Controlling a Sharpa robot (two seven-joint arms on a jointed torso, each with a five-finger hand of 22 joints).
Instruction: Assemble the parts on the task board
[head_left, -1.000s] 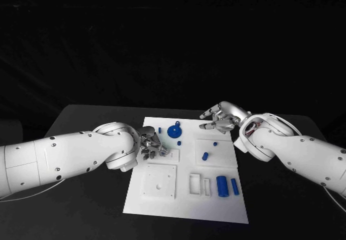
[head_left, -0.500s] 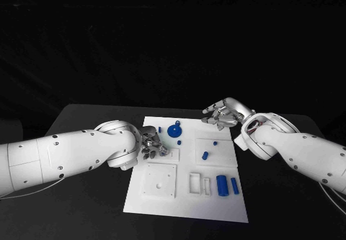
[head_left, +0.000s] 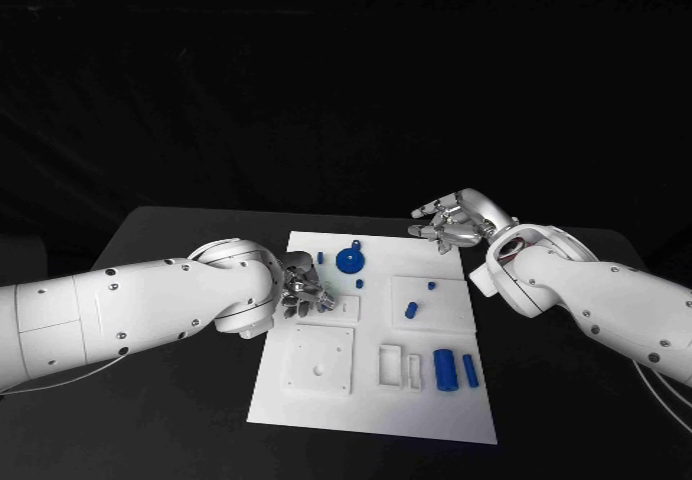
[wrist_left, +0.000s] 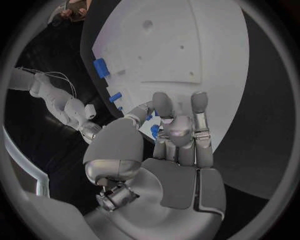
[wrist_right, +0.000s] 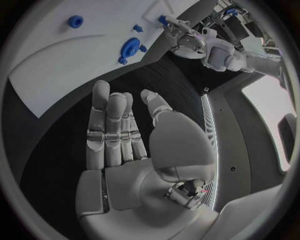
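The white task board lies in the middle of the table. My left hand hovers over its left side and pinches a small blue part between thumb and fingers; the right wrist view shows that part at the fingertips too. My right hand is raised beyond the board's far right corner, fingers close together, holding nothing. A blue round disc with a knob lies near the board's far end. Small blue pegs lie mid-board. Two blue cylinders lie near the front right.
White raised blocks with recesses sit on the board: a square one at the front left and a slotted one beside the cylinders. Black table surrounds the board on every side.
My right hand has shifted slightly near the board's far right corner. My left hand has stayed nearly still over the board.
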